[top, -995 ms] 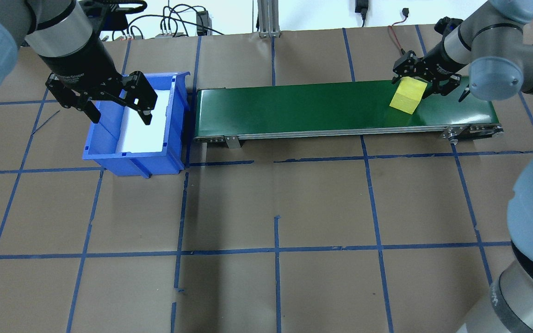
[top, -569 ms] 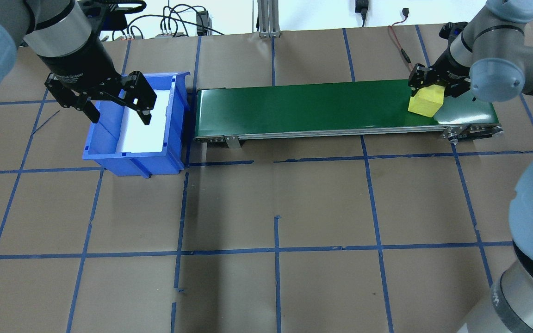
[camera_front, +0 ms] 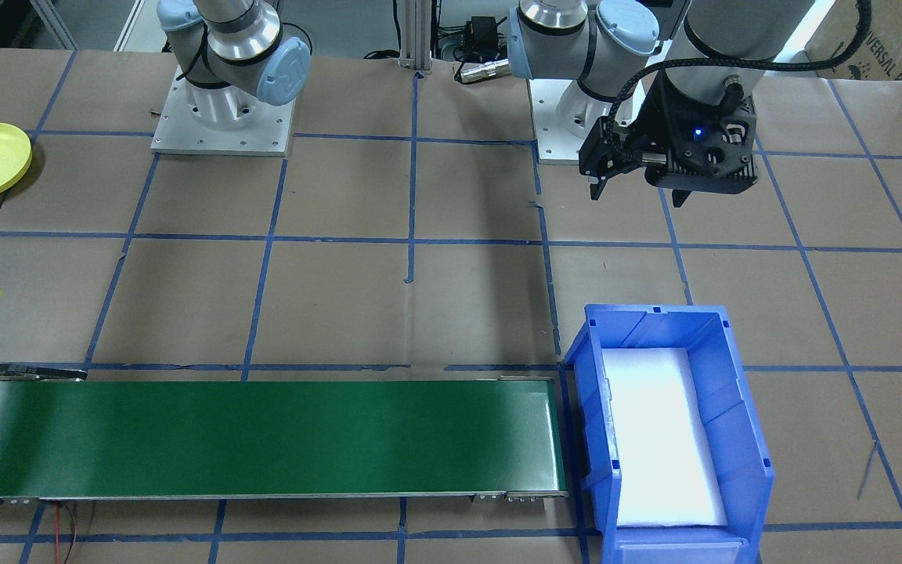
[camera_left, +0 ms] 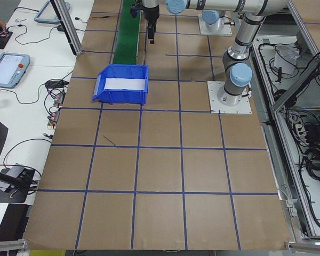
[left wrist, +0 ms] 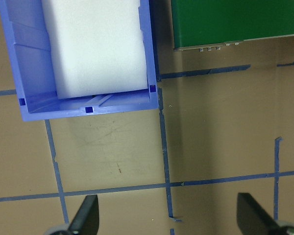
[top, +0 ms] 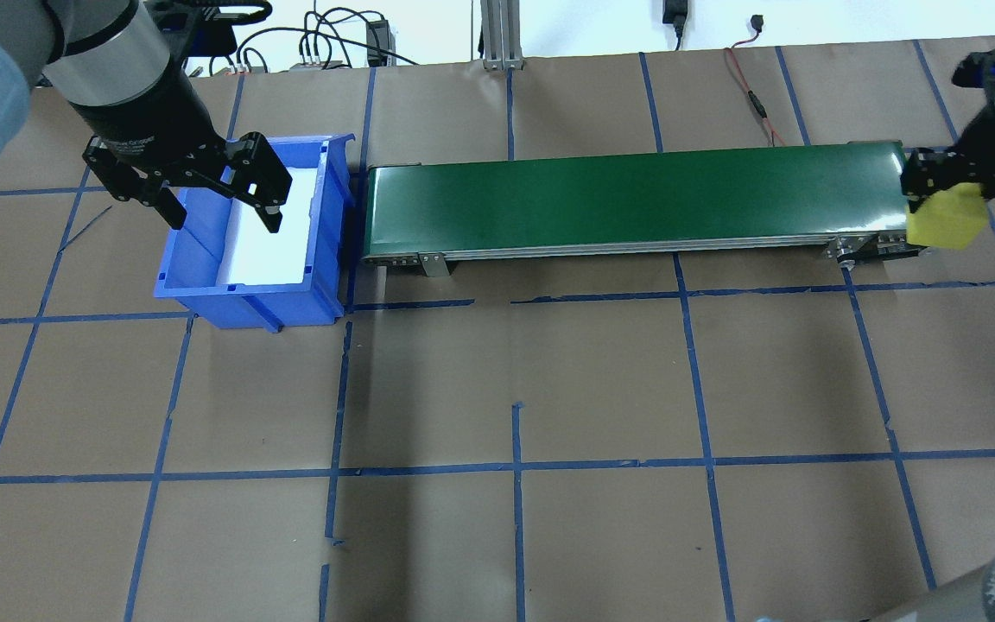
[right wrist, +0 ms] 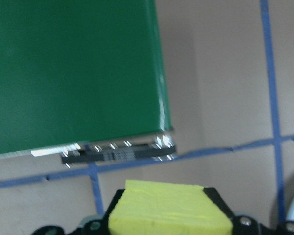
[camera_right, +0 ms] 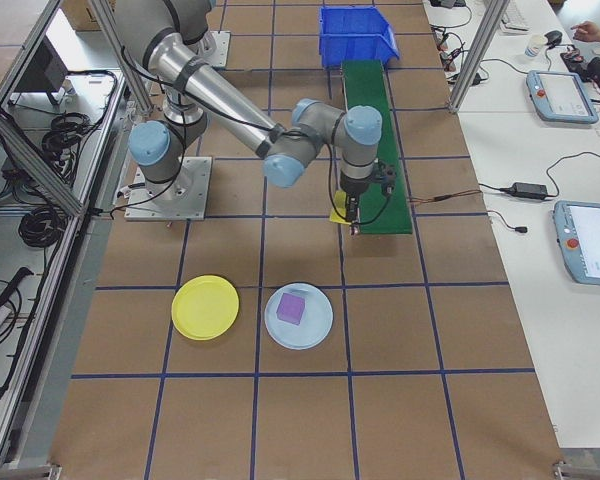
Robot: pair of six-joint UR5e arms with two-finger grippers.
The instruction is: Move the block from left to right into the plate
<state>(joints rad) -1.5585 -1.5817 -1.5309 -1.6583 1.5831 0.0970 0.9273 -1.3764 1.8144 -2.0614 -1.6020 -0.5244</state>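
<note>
Aloft, block (top: 943, 222) (yellow) in right gripper (top: 957, 176)

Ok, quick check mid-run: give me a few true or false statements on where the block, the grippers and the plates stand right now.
1. The right gripper holds the yellow block. True.
2. The block rests on the belt. False: it is lifted, past the belt's end.
3. The left gripper is open over the table beside the blue bin. True.
4. The yellow plate already holds a block. False: it is bare; the purple block lies in the pale blue plate beside it.
5. The bin holds a yellow block. False: only a white pad shows.
</note>
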